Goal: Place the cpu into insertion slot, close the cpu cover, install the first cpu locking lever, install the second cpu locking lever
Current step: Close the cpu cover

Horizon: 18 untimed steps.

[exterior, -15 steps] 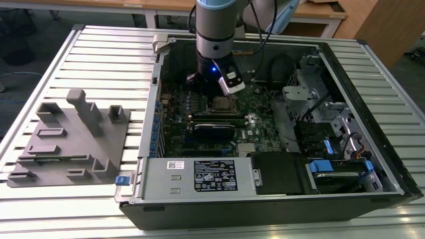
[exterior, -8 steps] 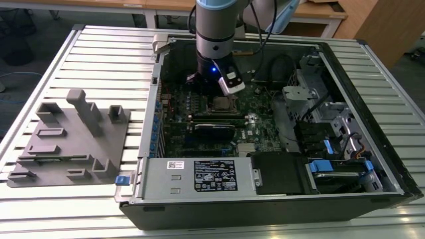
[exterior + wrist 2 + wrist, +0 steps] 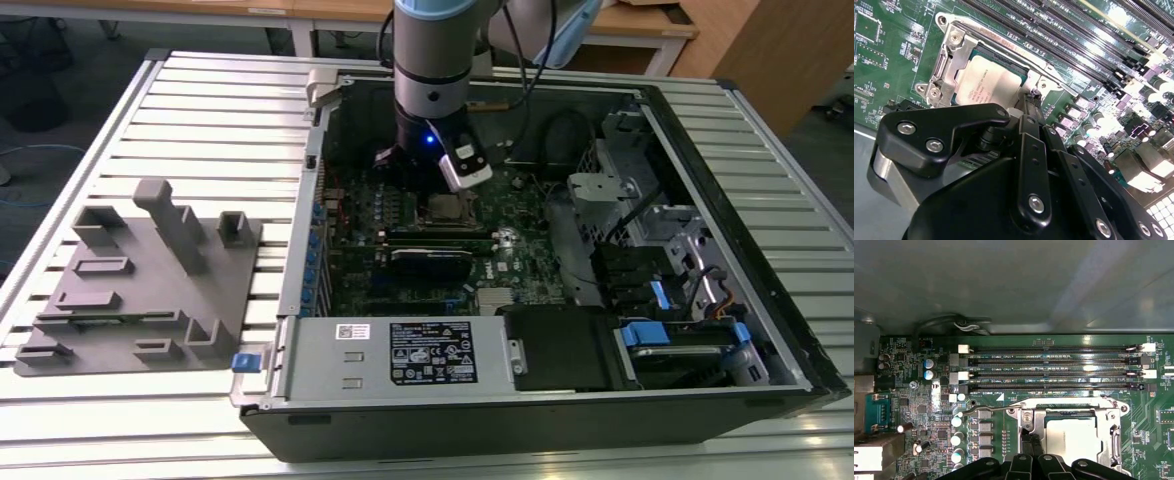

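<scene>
The cpu (image 3: pixel 988 80) lies flat in the insertion slot (image 3: pixel 447 208), its dull silver top showing through the cut-out. The cpu cover (image 3: pixel 952 54) is down around it as a silvery frame, as the first wrist view also shows for the cover (image 3: pixel 1110 426) and the chip (image 3: pixel 1072 439). A thin metal locking lever (image 3: pixel 989 410) sticks out sideways from a corner of the socket. My gripper (image 3: pixel 1030 100) reaches down at the socket's edge beside the chip, its black fingers (image 3: pixel 1026 441) pressed together. I cannot tell whether anything is pinched between them.
Long black memory slots (image 3: pixel 1054 372) run alongside the socket. Silver capacitors (image 3: pixel 956 440) stand near the lever's free end. The open computer case (image 3: pixel 747 330) holds a power supply (image 3: pixel 400 350) and drive bays (image 3: pixel 667 260). A grey fixture block (image 3: pixel 147 270) sits on the slatted table at the exterior view's left.
</scene>
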Tool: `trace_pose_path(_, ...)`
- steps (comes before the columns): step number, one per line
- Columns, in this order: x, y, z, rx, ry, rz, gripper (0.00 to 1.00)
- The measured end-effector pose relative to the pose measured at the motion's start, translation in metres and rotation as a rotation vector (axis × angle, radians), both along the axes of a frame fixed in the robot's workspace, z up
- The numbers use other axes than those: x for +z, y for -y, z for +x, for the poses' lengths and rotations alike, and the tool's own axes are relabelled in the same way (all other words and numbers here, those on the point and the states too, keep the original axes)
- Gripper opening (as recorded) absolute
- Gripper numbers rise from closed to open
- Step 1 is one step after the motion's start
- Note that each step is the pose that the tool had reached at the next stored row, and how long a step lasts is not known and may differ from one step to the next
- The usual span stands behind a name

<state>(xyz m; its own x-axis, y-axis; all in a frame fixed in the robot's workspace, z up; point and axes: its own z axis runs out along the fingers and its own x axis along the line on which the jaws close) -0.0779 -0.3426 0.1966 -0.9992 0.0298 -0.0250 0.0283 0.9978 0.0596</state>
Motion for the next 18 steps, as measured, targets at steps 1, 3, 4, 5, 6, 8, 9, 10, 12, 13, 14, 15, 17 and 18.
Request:
trace_pose_path(1,0.0004,0.0000,0.000,0.000,0.0002,0.0003,0.11)
trace_pose_path(3,0.0014,-0.0001,0.000,0.000,0.0005,0.0009,0.11)
trace_pose_path(4,0.0019,-0.0002,0.000,0.000,0.0007,0.0012,0.11)
trace_pose_path(5,0.0026,-0.0002,0.000,0.000,0.0005,0.0009,0.11)
trace_pose_path(6,0.0036,0.0000,0.000,0.000,-0.0001,0.0000,0.11)
trace_pose_path(8,0.0048,0.0000,0.000,0.000,0.0000,0.0000,0.11)
trace_pose_path(9,0.0056,0.0000,0.000,0.000,-0.0001,-0.0001,0.11)
trace_pose_path(10,0.0063,0.0000,0.000,0.000,-0.0001,-0.0001,0.11)
trace_pose_path(12,0.0082,0.0000,0.000,0.000,0.0000,-0.0001,0.11)
trace_pose_path(13,0.0092,0.0000,0.000,0.000,-0.0001,-0.0001,0.11)
trace_pose_path(14,0.0101,0.0000,0.000,0.000,-0.0001,-0.0002,0.11)
trace_pose_path(15,0.0112,0.0000,0.000,0.000,-0.0001,-0.0001,0.11)
trace_pose_path(17,0.0134,0.0000,0.000,0.000,-0.0001,-0.0001,0.11)
trace_pose_path(18,0.0148,0.0000,0.000,0.000,-0.0001,-0.0001,0.11)
